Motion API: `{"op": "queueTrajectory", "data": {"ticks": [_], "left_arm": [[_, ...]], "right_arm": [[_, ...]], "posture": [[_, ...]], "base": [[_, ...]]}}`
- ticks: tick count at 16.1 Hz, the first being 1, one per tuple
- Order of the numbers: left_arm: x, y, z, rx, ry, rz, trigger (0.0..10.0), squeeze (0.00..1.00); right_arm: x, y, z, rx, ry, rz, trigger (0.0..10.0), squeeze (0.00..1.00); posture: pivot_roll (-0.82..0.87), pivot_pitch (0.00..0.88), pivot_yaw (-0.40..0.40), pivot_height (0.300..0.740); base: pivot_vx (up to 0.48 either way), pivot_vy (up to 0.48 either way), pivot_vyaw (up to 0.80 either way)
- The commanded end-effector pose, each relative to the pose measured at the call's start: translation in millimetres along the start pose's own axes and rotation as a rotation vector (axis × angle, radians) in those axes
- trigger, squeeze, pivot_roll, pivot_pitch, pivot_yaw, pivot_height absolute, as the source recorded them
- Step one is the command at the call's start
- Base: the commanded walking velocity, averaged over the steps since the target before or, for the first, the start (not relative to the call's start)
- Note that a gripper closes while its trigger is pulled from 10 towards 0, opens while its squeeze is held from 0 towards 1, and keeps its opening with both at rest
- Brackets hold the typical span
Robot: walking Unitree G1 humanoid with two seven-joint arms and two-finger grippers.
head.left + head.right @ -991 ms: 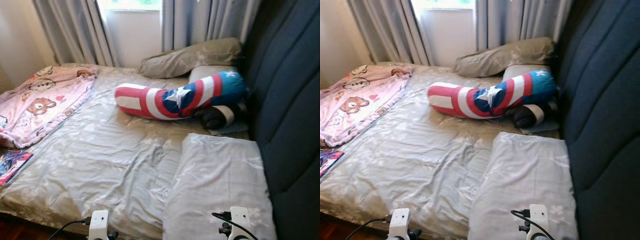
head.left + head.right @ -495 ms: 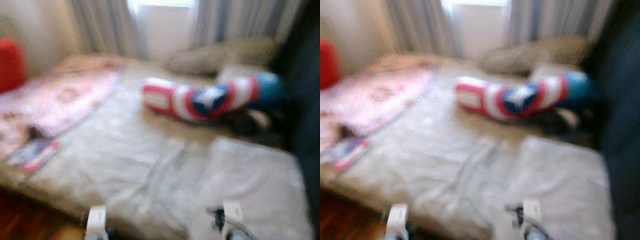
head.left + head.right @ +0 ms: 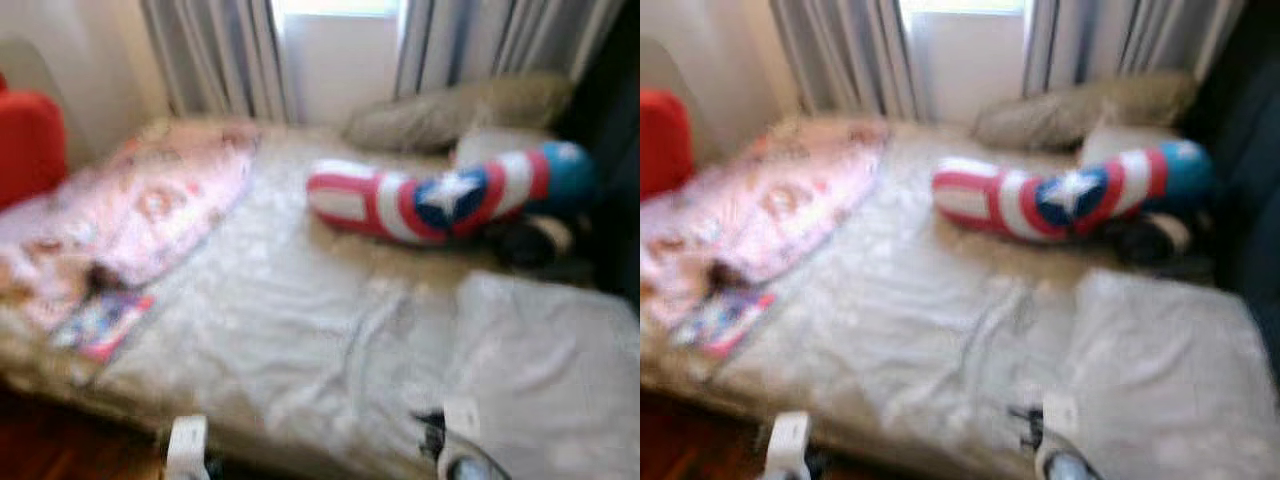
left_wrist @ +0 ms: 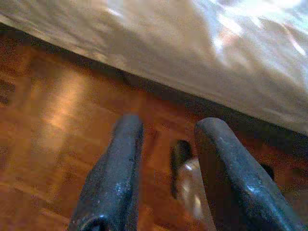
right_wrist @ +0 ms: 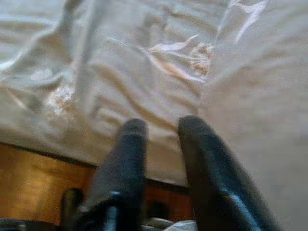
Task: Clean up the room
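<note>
The bed (image 3: pixel 300 340) has a wrinkled grey sheet. On it lie one red-white-blue star bolster (image 3: pixel 450 195) at 1 o'clock, one pink bear blanket (image 3: pixel 150 210) at 10 o'clock and three pillows. Left tool (image 4: pixel 166 144) over the wooden floor (image 4: pixel 53 120), right tool (image 5: pixel 161 139) at the bed's edge — each narrowly parted, holding nothing.

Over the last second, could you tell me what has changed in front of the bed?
Only the camera has turned to the robot's left, bringing a red object into view. The striped bolster, pink blanket and book lie as before. Both end effectors hang low, taking hold of nothing.
</note>
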State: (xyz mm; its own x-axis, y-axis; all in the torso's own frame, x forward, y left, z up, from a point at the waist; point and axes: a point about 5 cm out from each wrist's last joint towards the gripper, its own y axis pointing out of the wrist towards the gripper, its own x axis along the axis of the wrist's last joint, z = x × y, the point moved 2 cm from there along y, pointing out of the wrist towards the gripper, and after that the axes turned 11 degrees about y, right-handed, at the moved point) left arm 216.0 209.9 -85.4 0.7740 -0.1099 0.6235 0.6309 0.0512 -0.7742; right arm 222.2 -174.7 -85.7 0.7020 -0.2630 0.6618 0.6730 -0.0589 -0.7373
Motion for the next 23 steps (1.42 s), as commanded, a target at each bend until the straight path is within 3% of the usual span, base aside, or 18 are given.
{"op": "queueTrajectory", "data": {"ticks": [1, 4, 23], "left_arm": [[-5, -0.4, -3.5, -0.013, -0.002, 0.017, 10.0, 0.00], [-9, -2.5, 6.5, -0.002, -0.006, 0.023, 10.0, 0.00], [-9, -1.3, -2.0, -0.012, -0.011, 0.025, 10.0, 0.00]], "right_arm": [[-3, -1.9, -14.1, -0.039, 0.010, 0.010, 10.0, 0.00], [-3, -1.8, -14.1, -0.042, 0.023, 0.012, 10.0, 0.00], [-4, -1.8, -12.6, -0.037, 0.025, 0.014, 10.0, 0.00]], "posture": [[0.01, 0.000, 0.025, 0.740], [0.02, 0.000, 0.025, 0.740], [0.01, 0.000, 0.025, 0.740]], "base": [[0.000, 0.480, 0.00], [0.000, 0.480, 0.00], [0.000, 0.480, 0.00]]}}
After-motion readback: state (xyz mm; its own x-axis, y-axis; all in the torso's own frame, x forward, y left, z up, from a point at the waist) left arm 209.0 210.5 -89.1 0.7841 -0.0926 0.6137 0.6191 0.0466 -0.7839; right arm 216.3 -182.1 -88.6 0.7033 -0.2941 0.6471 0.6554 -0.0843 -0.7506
